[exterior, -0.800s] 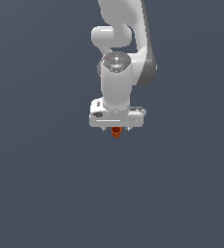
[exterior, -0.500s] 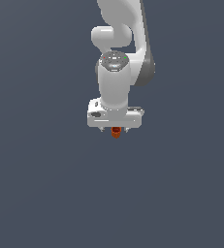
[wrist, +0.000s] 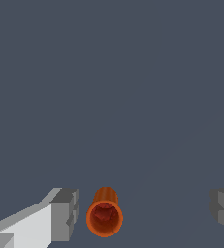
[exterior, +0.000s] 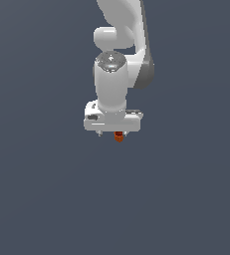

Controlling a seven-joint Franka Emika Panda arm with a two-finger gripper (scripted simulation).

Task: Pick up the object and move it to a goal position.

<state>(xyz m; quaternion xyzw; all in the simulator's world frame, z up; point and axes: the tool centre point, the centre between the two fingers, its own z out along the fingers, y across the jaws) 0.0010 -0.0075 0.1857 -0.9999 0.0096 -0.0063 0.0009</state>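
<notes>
1 orange cup (wrist: 104,217) sits between open gripper (wrist: 145,213) fingers.

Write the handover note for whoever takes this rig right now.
Gripper: open, fingers spread wide, nothing held.
Orange-red cup: between the fingers, open rim facing the wrist camera, closer to one finger than the other, no contact visible. In the exterior view it peeks out just under the gripper.
Done: gripper positioned over the cup.
Left: close, lift, carry to goal; no goal marker visible.
</notes>
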